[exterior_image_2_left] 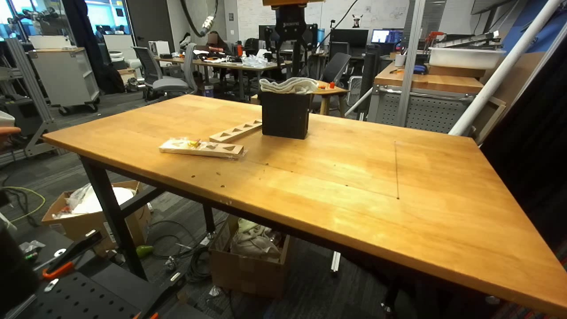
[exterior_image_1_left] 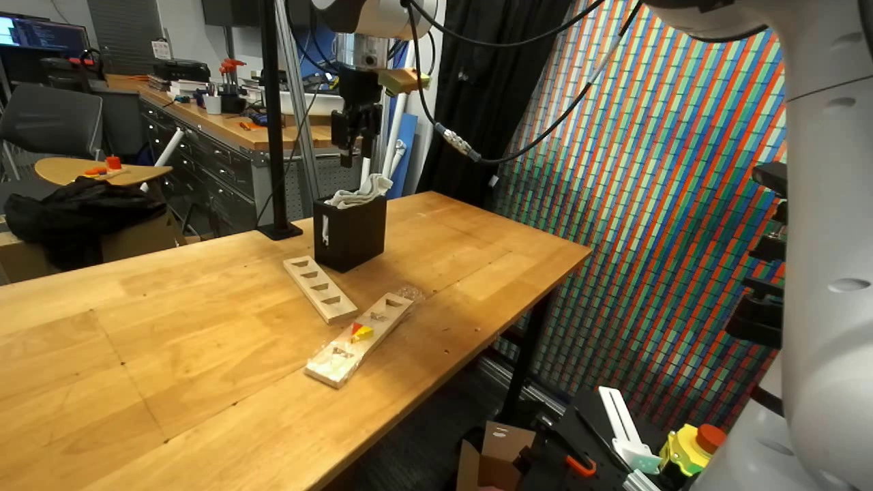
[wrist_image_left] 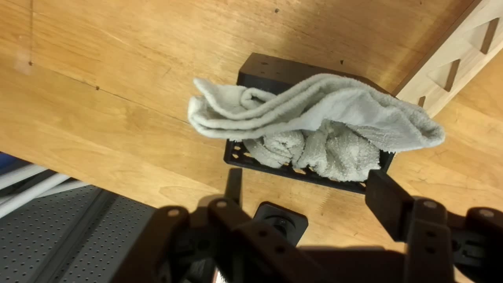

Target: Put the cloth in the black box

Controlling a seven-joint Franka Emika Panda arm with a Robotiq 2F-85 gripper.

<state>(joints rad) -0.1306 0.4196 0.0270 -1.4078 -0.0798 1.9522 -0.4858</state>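
The white cloth (wrist_image_left: pixel 334 106) lies folded across the mouth of the black box (wrist_image_left: pixel 290 171), overhanging its walls in the wrist view. Crumpled white fabric fills the opening below that fold; whether it is the same piece I cannot tell. In both exterior views the cloth (exterior_image_1_left: pixel 361 194) (exterior_image_2_left: pixel 288 85) bulges above the rim of the upright box (exterior_image_1_left: pixel 351 235) (exterior_image_2_left: pixel 285 114). My gripper (exterior_image_1_left: pixel 357 151) (exterior_image_2_left: pixel 289 64) hangs over the box, apart from the fabric. Its fingers stand wide with nothing between them in the wrist view, the gripper (wrist_image_left: pixel 302 188) being open.
Two pale wooden strips with holes lie near the box on the table (exterior_image_1_left: pixel 204 327): a bare strip (exterior_image_1_left: pixel 324 294) and a plastic-wrapped strip (exterior_image_1_left: pixel 331 368) with coloured pieces on it. Behind the box a black post (exterior_image_1_left: pixel 273 136) rises from a flat base (wrist_image_left: pixel 281 220) at the table edge.
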